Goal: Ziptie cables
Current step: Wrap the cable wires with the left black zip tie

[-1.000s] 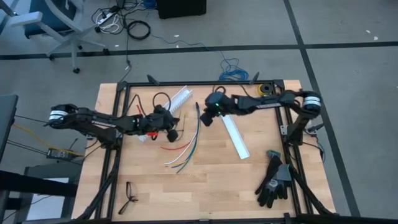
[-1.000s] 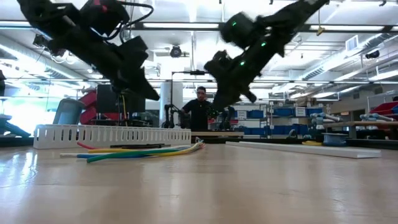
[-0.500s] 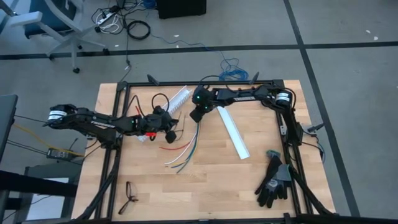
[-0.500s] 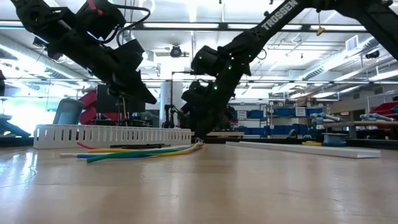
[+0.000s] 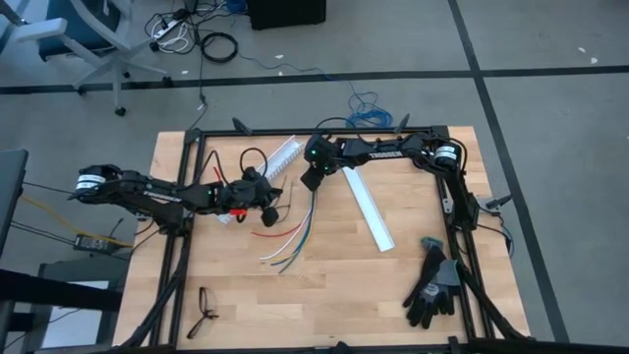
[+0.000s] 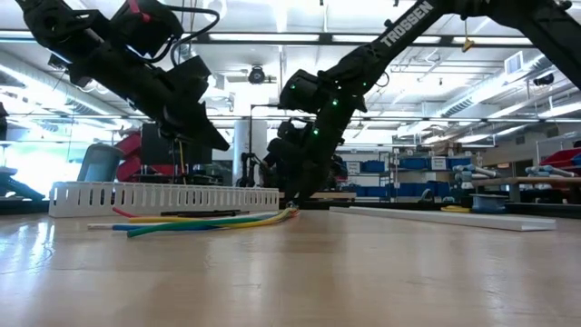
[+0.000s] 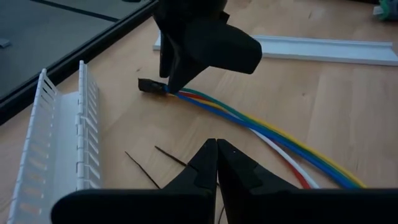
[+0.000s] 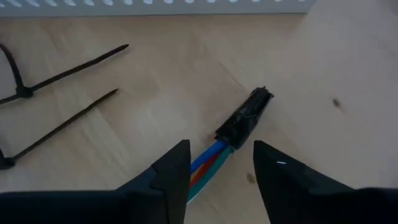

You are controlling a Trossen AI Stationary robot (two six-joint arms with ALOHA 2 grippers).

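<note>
High view: the cables (image 5: 293, 236) lie on the wooden surface (image 5: 334, 285), fanned out at their loose ends, their sheathed end toward the far side. The right pincer (image 5: 312, 182) sits right over that sheathed end. The left pincer (image 5: 273, 208) hangs just beside the cables, nearer the slotted white channel (image 5: 283, 155). A flat white strip (image 5: 367, 209) lies on the other side of the cables, and black gloves (image 5: 432, 283) rest well apart from them.

Low view: the right pincer (image 6: 292, 198) reaches down to the cables' (image 6: 209, 219) joined end.

Left wrist view: the left pincer (image 7: 216, 155) is clenched with nothing in it, just short of the cables (image 7: 273, 140).

Right wrist view: the right pincer (image 8: 217, 163) stands released, fingers straddling the coloured wires just behind the dark sheath (image 8: 244, 117). Two black zip ties (image 8: 62, 93) lie beside the cables.
</note>
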